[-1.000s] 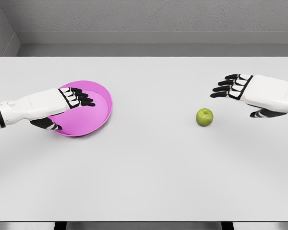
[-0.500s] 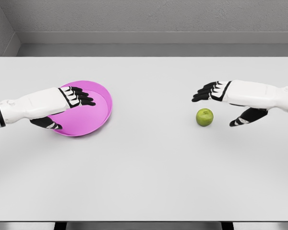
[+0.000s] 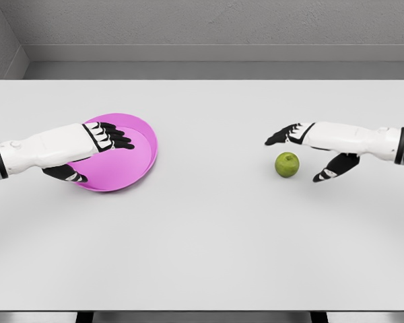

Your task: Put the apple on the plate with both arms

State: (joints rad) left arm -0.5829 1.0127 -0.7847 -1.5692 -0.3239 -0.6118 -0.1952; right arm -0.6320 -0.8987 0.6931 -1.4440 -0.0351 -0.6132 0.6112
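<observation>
A small green apple (image 3: 287, 164) sits on the white table right of the middle. My right hand (image 3: 301, 153) hovers just behind and to the right of it, fingers spread open, the thumb low beside the apple and not touching it. A pink plate (image 3: 138, 158) lies at the left of the table. My left hand (image 3: 91, 156) reaches over the plate's left part, with fingers above the bowl and the thumb above the near rim. I cannot see whether it grips the rim.
The white table (image 3: 202, 235) ends at a front edge near the bottom of the picture. A grey wall runs behind its far edge.
My right hand has moved left and lower toward the apple, now spread right beside it. The left hand, the plate and the apple have stayed where they were.
</observation>
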